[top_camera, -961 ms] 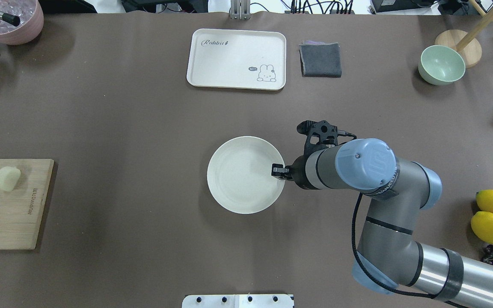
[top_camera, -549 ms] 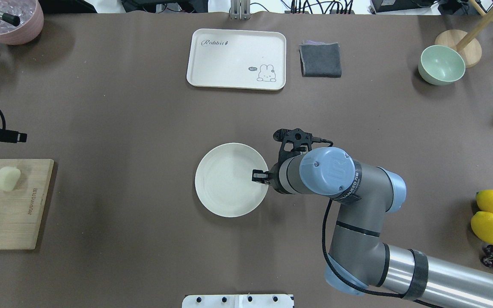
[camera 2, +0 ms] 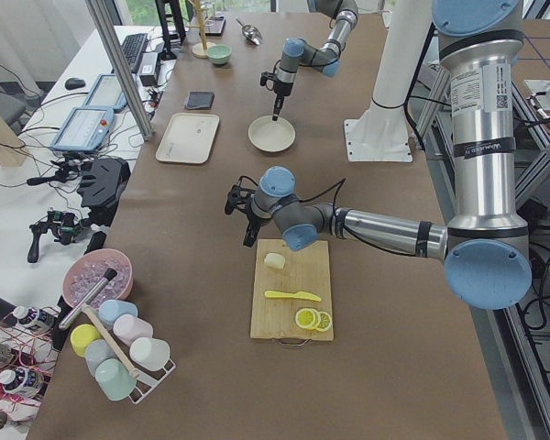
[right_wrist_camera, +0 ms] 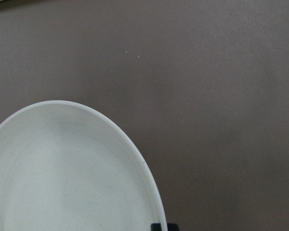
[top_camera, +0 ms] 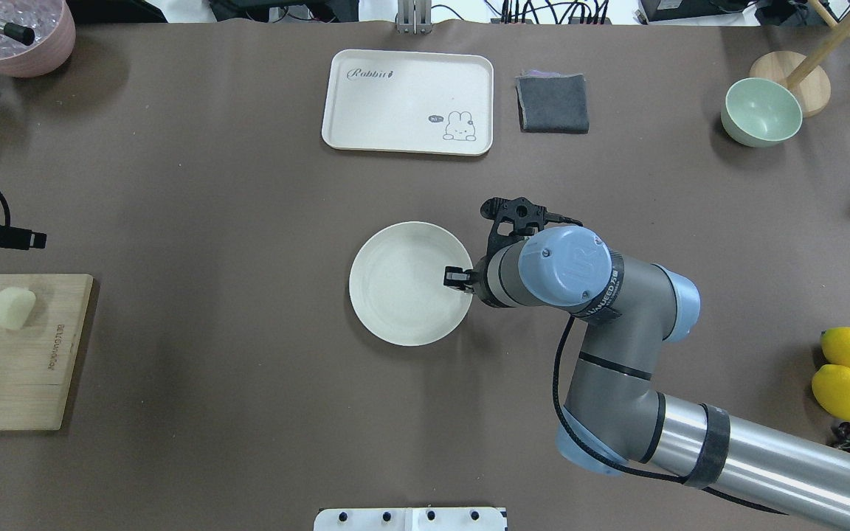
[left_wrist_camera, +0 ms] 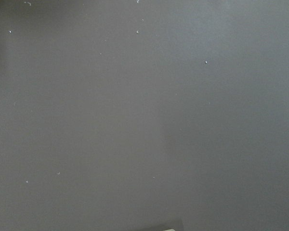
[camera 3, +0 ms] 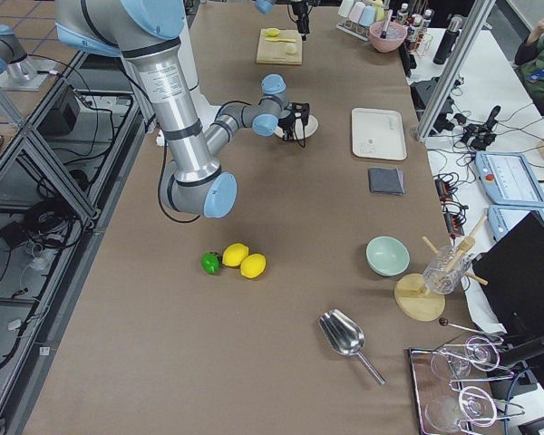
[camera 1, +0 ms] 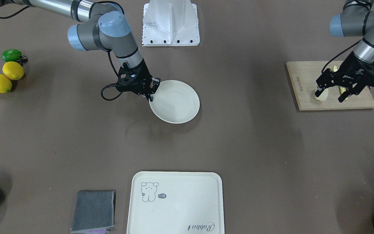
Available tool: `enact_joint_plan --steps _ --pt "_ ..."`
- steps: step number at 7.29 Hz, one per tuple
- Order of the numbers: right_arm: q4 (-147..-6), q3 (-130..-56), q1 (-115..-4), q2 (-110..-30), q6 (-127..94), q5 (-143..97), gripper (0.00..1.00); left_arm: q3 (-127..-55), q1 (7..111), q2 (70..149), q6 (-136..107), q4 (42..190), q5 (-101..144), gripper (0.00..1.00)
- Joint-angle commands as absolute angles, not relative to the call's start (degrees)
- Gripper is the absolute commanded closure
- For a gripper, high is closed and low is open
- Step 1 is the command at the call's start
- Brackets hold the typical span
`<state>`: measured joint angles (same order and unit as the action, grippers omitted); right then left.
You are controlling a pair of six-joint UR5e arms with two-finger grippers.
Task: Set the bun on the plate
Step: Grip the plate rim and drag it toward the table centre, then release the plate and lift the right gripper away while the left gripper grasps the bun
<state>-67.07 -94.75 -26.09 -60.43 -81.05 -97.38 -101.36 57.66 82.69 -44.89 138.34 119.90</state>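
The bun (top_camera: 12,307), a pale cream lump, lies on the wooden cutting board (top_camera: 19,376) at the table's left end. Just past the board's far edge my left gripper (camera 1: 330,94) hovers open above the table, holding nothing. In the front-facing view one of its fingers (camera 1: 318,90) overlaps the bun (camera 1: 322,95). The left wrist view is filled by bare table. The round cream plate (top_camera: 403,287) sits empty mid-table. My right gripper (top_camera: 458,279) is shut on its right rim. The plate (right_wrist_camera: 62,183) fills the lower left of the right wrist view.
A yellow knife (camera 2: 293,295) and lemon slices (camera 2: 313,320) share the board. At the back stand a cream tray (top_camera: 408,102), a grey cloth (top_camera: 553,103) and a green bowl (top_camera: 761,112). Two lemons (top_camera: 849,369) lie at the right, and a pink bowl (top_camera: 15,37) is at the back left.
My right gripper has carried the plate left and then farther from the robot's base. My left gripper has come into the overhead view at the left edge.
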Motion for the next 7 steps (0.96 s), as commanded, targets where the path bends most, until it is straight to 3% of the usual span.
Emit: enact_joint_plan --steps 1,2,7 --pt "-67.0 -93.7 -26.3 -59.8 -81.6 -97.8 0.38 -101.3 57.7 82.5 -44.8 138.3 120.0 0.02" --pt "-67.1 -93.7 -26.3 -58.3 -83.6 -97.7 0.0 -101.3 57.7 82.4 -44.7 138.3 120.0 0.02" --pt "-67.6 -94.4 -32.7 -58.0 -84.4 -106.9 0.0 -101.5 56.4 77.7 -42.0 141.6 119.7 0.03"
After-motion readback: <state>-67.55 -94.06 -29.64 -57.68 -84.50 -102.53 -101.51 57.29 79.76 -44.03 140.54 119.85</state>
